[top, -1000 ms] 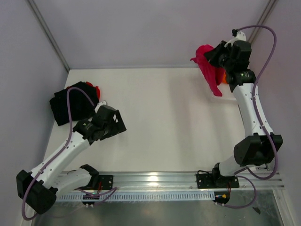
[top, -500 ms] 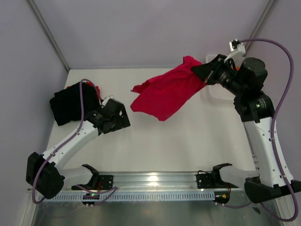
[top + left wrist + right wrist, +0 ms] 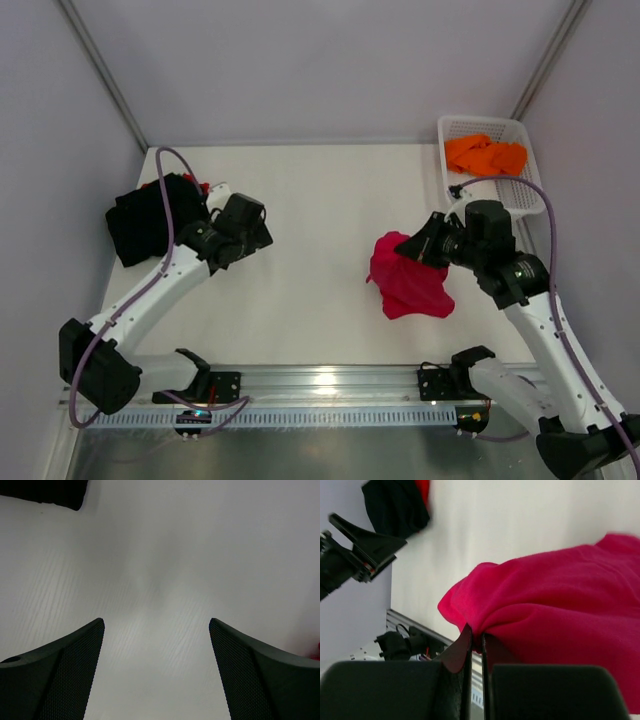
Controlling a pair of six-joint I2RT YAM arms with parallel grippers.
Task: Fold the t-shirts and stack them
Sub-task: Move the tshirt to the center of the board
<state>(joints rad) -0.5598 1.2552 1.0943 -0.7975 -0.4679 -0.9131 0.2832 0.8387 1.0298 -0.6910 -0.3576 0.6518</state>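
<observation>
A crimson-red t-shirt [image 3: 408, 282] hangs bunched over the table's right half, and my right gripper [image 3: 412, 248] is shut on a fold of this cloth [image 3: 555, 605]. At the far left sits a pile with a black t-shirt [image 3: 148, 218] on top and a red one [image 3: 199, 187] peeking out behind. The pile's black edge [image 3: 50, 492] shows in the left wrist view. An orange t-shirt [image 3: 486, 155] lies in the white basket [image 3: 450, 128]. My left gripper [image 3: 262, 237] hangs open over bare table beside the pile, nothing between its fingers [image 3: 60, 675].
The basket stands at the back right corner, against the wall. A metal rail [image 3: 330, 385] with the arm bases runs along the near edge. Walls close in the table at the back and both sides.
The right arm swung the crimson-red t-shirt from up by the basket out over the table and lower over its right half, still in the air, uncovering the basket. The left gripper drifted up toward the black pile.
</observation>
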